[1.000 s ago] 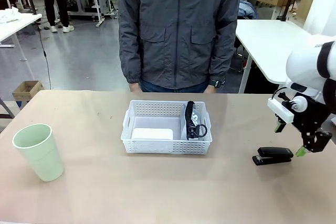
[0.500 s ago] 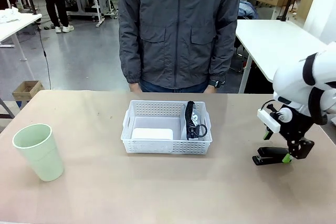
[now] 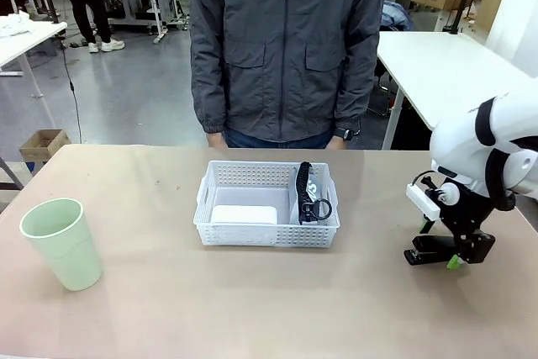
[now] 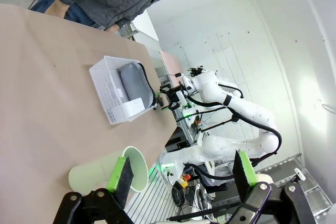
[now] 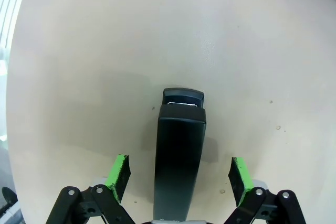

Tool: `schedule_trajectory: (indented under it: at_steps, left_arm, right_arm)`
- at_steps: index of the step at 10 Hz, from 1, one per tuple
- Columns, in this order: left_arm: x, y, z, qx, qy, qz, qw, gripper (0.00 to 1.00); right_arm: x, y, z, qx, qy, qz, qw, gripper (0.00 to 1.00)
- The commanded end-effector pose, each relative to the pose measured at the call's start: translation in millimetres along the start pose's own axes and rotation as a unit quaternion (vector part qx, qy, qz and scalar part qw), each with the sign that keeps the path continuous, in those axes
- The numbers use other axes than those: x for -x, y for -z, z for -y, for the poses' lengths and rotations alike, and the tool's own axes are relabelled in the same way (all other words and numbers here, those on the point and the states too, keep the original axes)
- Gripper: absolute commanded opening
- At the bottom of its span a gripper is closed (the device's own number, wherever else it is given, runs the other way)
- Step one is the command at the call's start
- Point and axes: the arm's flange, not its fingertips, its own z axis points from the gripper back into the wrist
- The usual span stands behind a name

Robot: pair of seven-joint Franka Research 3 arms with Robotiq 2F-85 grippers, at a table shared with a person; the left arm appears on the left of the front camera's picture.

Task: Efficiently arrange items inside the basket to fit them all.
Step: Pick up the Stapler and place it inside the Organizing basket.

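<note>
- The step in hand looks to be the pick-up of the black stapler (image 5: 178,145), which lies flat on the bench (image 3: 252,300), well apart from the basket (image 3: 267,172), on its right.
- The right tool (image 5: 179,176) sits low over the stapler, spread wide with one green pad on each side of the body. Neither pad touches it, so it grips nothing.
- The left tool (image 4: 182,171) hangs wide open and empty above the bench, with the pale green cup (image 3: 60,241) standing upright near it, outside the basket.
- Inside the basket, the white block (image 3: 244,214) lies in the left part and the grey pouch (image 4: 134,80) lies along the right side.
- The next move calls for closing squarely on the stapler's long sides, then lifting it.
- The stapler probably belongs close against the block or pouch, leaving room for the cup.
</note>
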Motion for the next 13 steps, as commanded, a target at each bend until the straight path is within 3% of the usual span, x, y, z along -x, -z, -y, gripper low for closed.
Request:
schedule_trajectory:
  at_steps: [1, 4, 5, 6, 7, 9, 10, 11, 13]
  left_arm:
    - [1.1, 1.6, 3.5, 0.001, -0.006, 0.005, 1.0, 1.0]
    - [1.1, 1.6, 3.5, 0.001, -0.006, 0.005, 1.0, 1.0]
    - [1.1, 1.6, 3.5, 0.001, -0.006, 0.005, 1.0, 1.0]
    - [1.1, 1.6, 3.5, 0.001, -0.006, 0.005, 1.0, 1.0]
    - [1.1, 1.6, 3.5, 0.001, -0.006, 0.005, 1.0, 1.0]
    - [1.1, 1.6, 3.5, 0.001, -0.006, 0.005, 1.0, 1.0]
    - [1.1, 1.6, 3.5, 0.001, -0.006, 0.005, 1.0, 1.0]
    - [1.1, 1.6, 3.5, 0.001, -0.006, 0.005, 1.0, 1.0]
    - [1.1, 1.6, 3.5, 0.001, -0.006, 0.005, 1.0, 1.0]
  right_arm:
    - [1.3, 6.2, 2.5, -0.009, 0.017, -0.015, 1.0, 1.0]
    - [0.9, 6.4, 4.6, -0.017, 0.017, -0.012, 1.0, 1.0]
    - [1.0, 5.8, 5.7, -0.023, 0.028, -0.013, 0.999, 0.45]
    - [0.2, 5.2, 4.8, -0.021, 0.03, -0.01, 0.999, 0.4]
    - [0.2, 4.3, 4.4, -0.019, 0.03, -0.009, 0.999, 0.0]
    - [-0.4, 4.4, 4.0, -0.018, 0.03, -0.013, 0.999, 0.0]
    - [-0.7, 4.7, 4.5, -0.019, 0.029, -0.017, 0.999, 0.13]
    - [-0.8, 4.8, 4.8, -0.021, 0.029, -0.017, 0.999, 0.03]
    - [-1.2, 4.8, 4.9, -0.024, 0.028, -0.019, 0.999, 0.0]
